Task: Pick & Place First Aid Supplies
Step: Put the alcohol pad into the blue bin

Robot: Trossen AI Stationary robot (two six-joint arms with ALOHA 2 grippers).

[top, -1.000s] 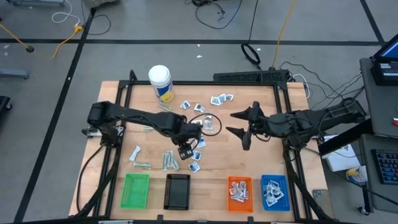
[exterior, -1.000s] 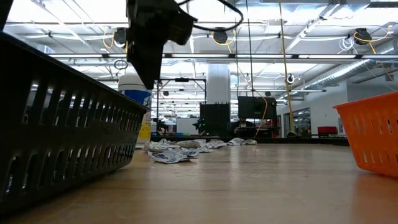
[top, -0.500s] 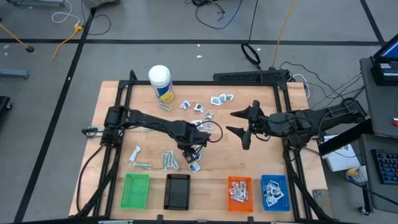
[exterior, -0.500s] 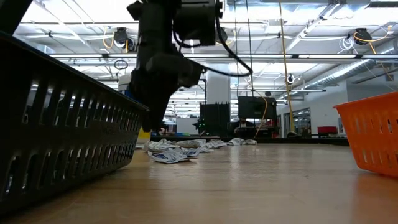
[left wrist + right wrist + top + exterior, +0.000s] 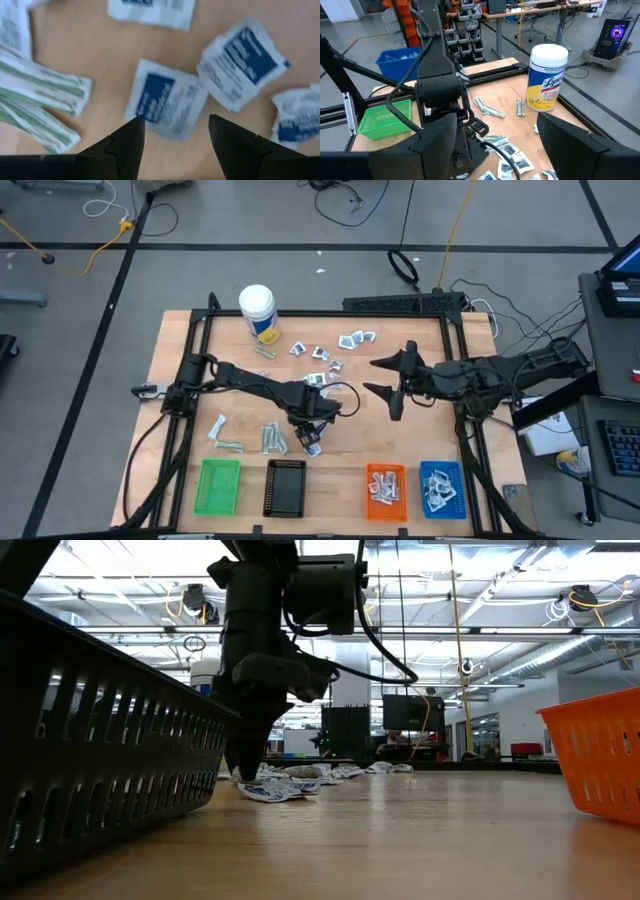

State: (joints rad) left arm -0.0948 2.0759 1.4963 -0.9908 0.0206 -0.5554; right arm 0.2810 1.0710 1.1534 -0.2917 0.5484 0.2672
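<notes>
left tool (image 5: pixel 172 131) open over blue-print sachet (image 5: pixel 167 98) | bottle (image 5: pixel 547 76) label: lysol

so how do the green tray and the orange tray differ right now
The green tray stands at the left end of the row and looks empty, its mesh floor bare; the orange tray stands right of the middle and holds several white packets. Both are slotted rectangular trays along the table's near edge.

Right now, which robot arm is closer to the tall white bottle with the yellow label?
Left. The left tool hangs over the loose packets, nearer the bottle; the right tool waits farther off toward the table's right side.
</notes>
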